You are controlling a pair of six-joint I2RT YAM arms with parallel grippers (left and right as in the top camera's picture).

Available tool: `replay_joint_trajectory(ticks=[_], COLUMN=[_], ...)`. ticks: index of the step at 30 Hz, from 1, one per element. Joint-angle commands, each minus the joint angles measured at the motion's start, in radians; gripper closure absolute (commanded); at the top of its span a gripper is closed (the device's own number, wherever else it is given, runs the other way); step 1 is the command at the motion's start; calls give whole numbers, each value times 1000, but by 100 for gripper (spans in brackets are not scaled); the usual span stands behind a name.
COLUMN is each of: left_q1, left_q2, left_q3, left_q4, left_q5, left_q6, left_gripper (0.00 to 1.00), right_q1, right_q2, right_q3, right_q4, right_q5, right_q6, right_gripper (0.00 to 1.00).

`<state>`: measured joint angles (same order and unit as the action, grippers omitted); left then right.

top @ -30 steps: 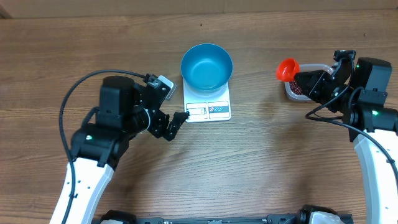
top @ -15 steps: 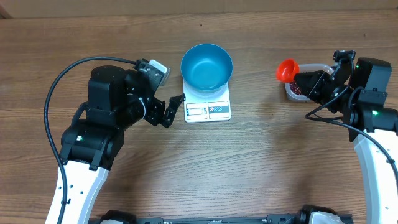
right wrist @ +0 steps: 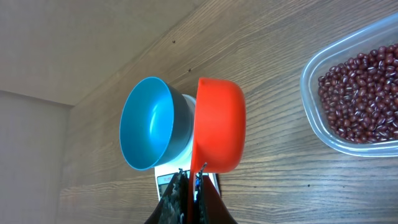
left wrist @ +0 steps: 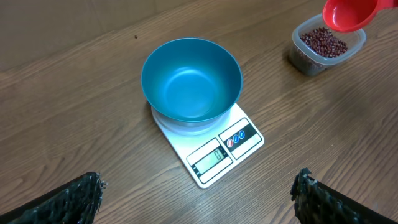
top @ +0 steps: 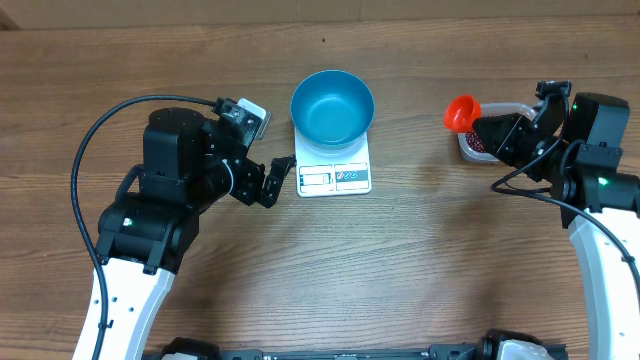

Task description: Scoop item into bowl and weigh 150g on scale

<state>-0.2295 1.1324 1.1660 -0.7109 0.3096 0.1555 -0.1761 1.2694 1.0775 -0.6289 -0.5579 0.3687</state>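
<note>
1 clear tub (left wrist: 309,64) of beans (left wrist: 323,42), red scoop (left wrist: 348,14) just beside

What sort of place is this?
Probably a robotics lab bench staged for kitchen work: two robot arms at a wooden table, a blue bowl on a kitchen scale, a tub of beans.

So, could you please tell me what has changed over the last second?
The left gripper, open and empty, moved forward to the left edge of the scale, mostly in the first half-second. The right gripper kept hold of the red scoop by the tub of beans, and the bowl stayed empty on the scale.
</note>
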Motion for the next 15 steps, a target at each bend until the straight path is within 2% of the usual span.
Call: replay_joint_trajectory(ticks=[1,15], left_q1=[-6,-6], left_q2=[-6,-6], left_q3=[19,18], left_q4=[2,-37], left_q5=[-6,-6], left_q6=[-18,-18], left_gripper=[0,0], right_q1=[-3,-3], right_q2=[-19,-19], right_q3=[18,18], right_q4=[6,-1], right_q5=[7,7], right_q6=[-8,-8], right_gripper=[96,96])
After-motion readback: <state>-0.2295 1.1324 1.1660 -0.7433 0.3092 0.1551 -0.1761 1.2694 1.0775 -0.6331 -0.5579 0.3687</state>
